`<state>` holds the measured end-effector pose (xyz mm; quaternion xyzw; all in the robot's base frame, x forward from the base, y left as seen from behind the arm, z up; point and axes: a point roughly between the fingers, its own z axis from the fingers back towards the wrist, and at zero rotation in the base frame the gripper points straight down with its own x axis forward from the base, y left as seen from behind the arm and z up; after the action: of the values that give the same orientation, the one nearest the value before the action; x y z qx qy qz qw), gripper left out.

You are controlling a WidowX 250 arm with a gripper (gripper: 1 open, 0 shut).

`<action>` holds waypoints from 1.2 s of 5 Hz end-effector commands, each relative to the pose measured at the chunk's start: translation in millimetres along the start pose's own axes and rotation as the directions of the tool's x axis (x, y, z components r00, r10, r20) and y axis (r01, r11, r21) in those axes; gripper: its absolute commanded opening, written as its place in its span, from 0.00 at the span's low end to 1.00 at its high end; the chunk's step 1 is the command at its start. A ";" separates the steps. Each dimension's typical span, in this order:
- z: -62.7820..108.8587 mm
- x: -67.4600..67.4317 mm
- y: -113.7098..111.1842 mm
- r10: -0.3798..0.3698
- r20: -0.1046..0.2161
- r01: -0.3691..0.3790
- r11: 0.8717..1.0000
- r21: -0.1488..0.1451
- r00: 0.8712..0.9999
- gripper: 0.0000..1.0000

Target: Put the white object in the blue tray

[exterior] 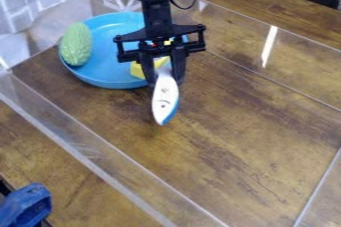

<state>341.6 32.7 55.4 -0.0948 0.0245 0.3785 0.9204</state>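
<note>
One view, from the camera, shows the whole scene. The gripper (162, 68) points almost straight down and its two fingers are clamped narrow on the upper end of the white object (163, 99), so the piece hangs from the claw. Its long axis runs nearly upright, the free rounded end pointing down toward the wooden table (253, 121), with a blue mark near that lower tip; whether the tip touches the wood cannot be told. It hangs just beside the near-right rim of the blue tray (96, 72), outside it. One tray sits toward the table's far-left corner. One green ribbed object (78, 43) lies on the tray's left side, and one yellow block (139, 71) shows behind the gripper.
</note>
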 end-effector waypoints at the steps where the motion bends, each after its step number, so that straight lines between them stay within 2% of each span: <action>1: 21.3 6.4 -7.1 -0.017 0.063 0.020 0.999 -0.040 0.998 0.00; 6: 17.1 -1.5 -11.7 -0.067 0.083 0.072 0.996 -0.048 0.994 0.00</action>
<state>341.2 31.7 48.4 -0.0969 0.0121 0.3633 0.9266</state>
